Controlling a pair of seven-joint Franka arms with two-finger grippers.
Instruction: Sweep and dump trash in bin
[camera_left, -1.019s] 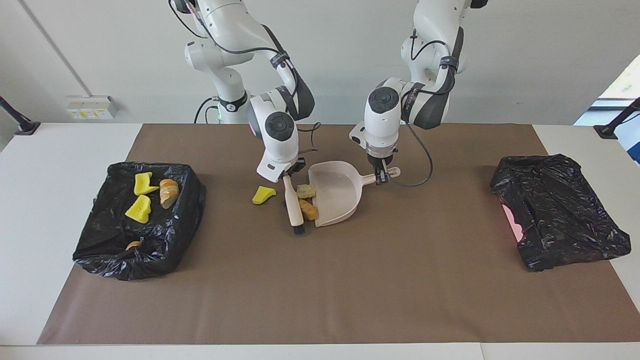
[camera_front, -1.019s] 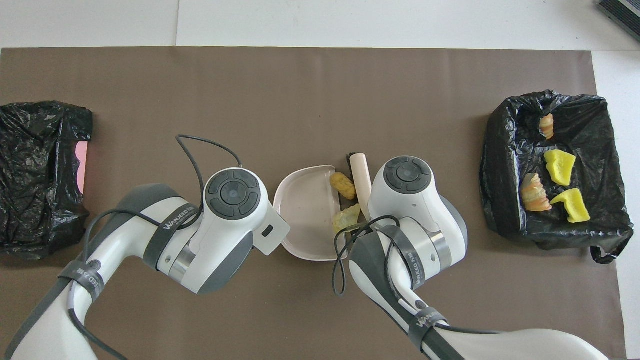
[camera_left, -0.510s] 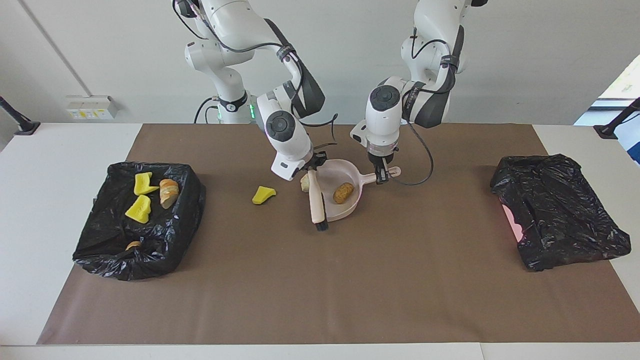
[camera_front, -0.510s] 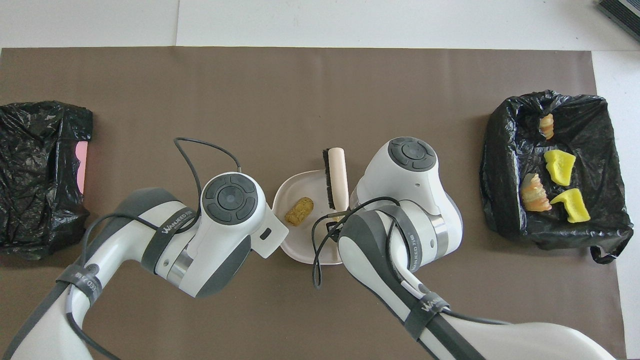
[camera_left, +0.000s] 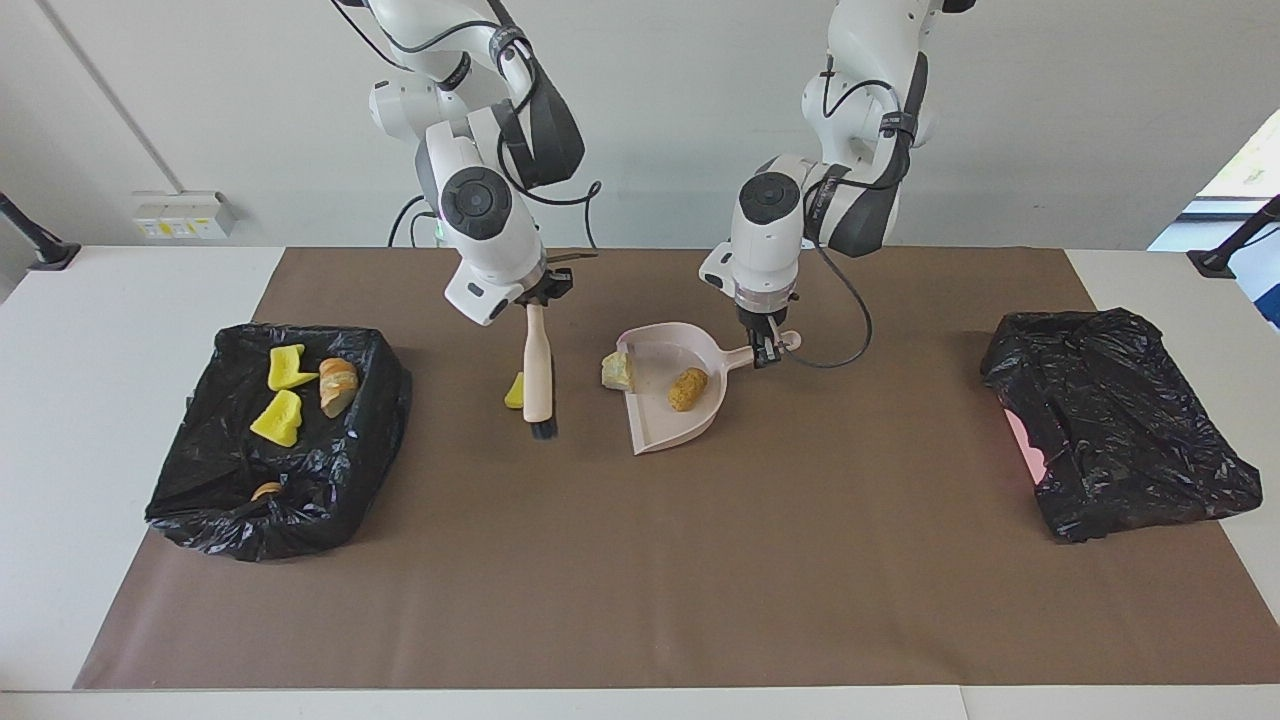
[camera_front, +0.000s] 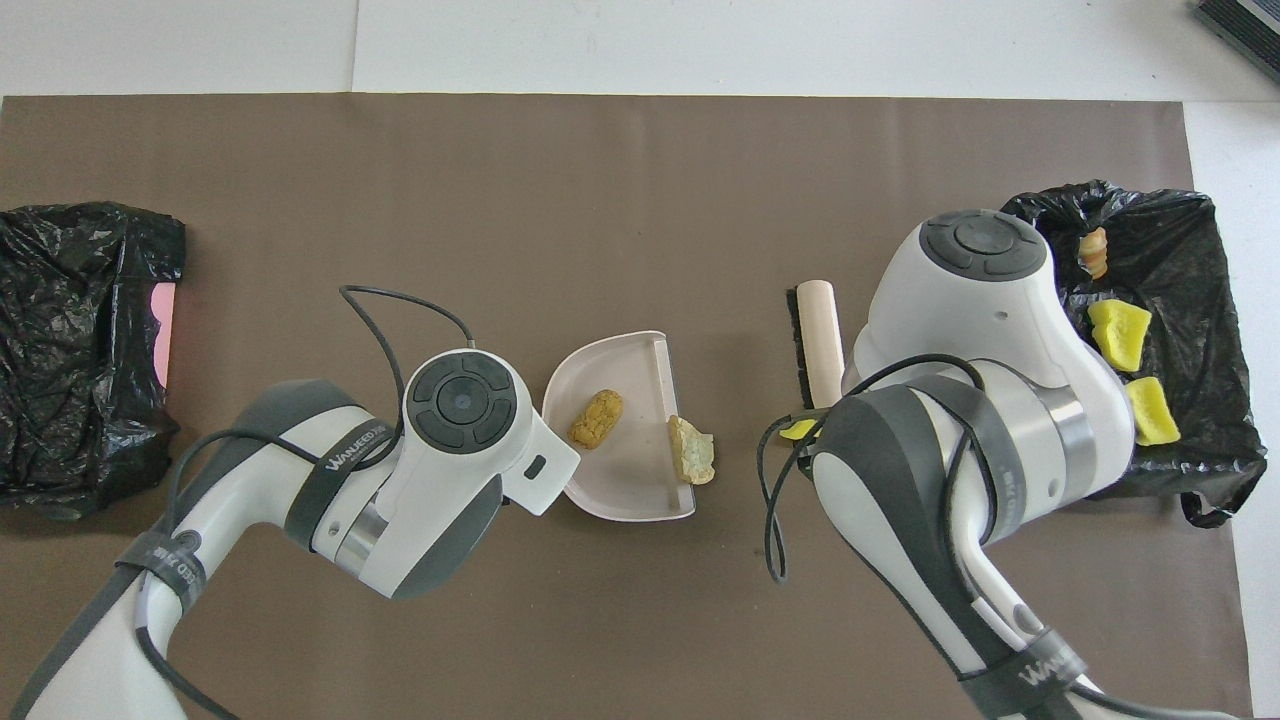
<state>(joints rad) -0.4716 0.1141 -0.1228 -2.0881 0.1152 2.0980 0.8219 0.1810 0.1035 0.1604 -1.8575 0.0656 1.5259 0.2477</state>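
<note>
Facing view is showing four scraps (camera_left: 300, 392) lying in the bin (camera_left: 180, 500), one brown lump (camera_left: 687, 388) sitting in the dustpan (camera_left: 655, 425), a pale chunk (camera_left: 616, 370) at its lip and a yellow chunk (camera_left: 514, 391) waiting on the mat, while the left gripper (camera_left: 768, 348) is pinching the pan's handle and the right gripper (camera_left: 535, 299) is clamping the brush (camera_left: 539, 375).

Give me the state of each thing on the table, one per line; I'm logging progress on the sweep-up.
Dustpan: flat on the mat, handle held by left gripper.
Brush: held up roughly level by right gripper.
Brown lump: inside the pan.
Pale scrap: at the pan's lip, not fully in.
Yellow chunk: loose on the mat beside the brush.
Lined bin: open, holding four scraps.
Second bin: bag-covered, contents hidden.
</note>
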